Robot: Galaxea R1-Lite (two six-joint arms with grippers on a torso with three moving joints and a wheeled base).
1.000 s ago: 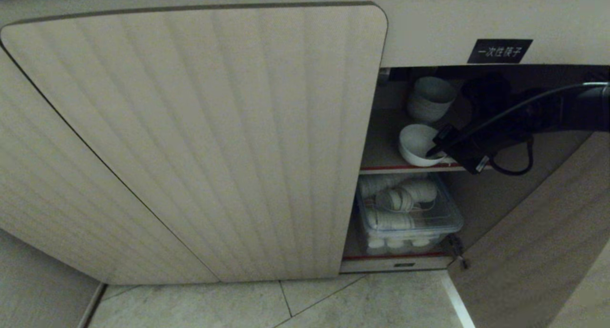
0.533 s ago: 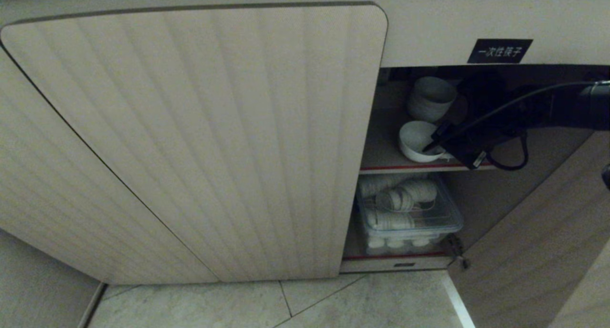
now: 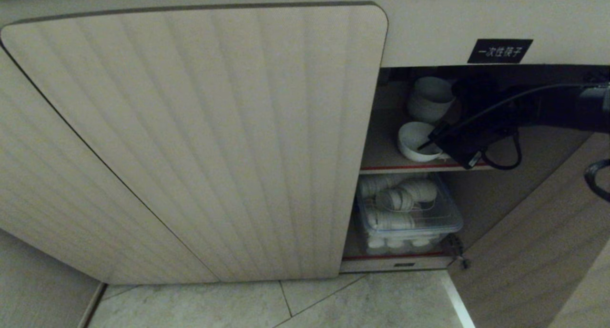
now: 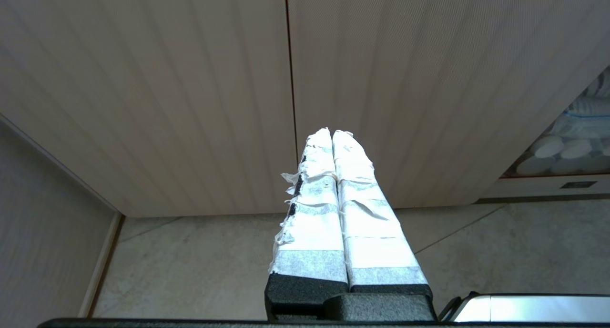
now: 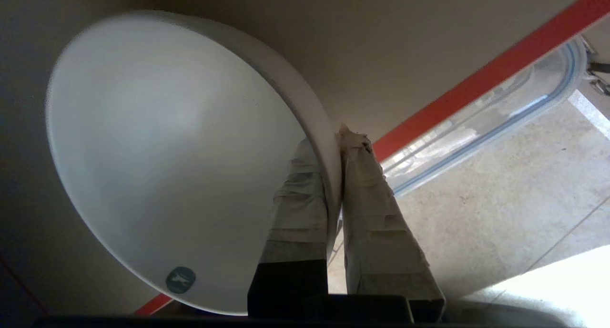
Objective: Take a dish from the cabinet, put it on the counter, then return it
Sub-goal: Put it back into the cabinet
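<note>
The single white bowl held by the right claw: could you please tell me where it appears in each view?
Head view: the bowl sits right of centre, over the upper shelf, with the right claw on its rim.
Left wrist view: not in it.
Right wrist view: the bowl fills the left half.
Shared landmark: the shelf's red edge.

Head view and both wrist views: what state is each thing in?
Left cabinet door: closed.
Right cabinet door: swung open.
White bowl: on the red-edged shelf, rim pinched by the right claw.
Stacked bowls: behind it, untouched.
Left claw: shut, empty.
</note>
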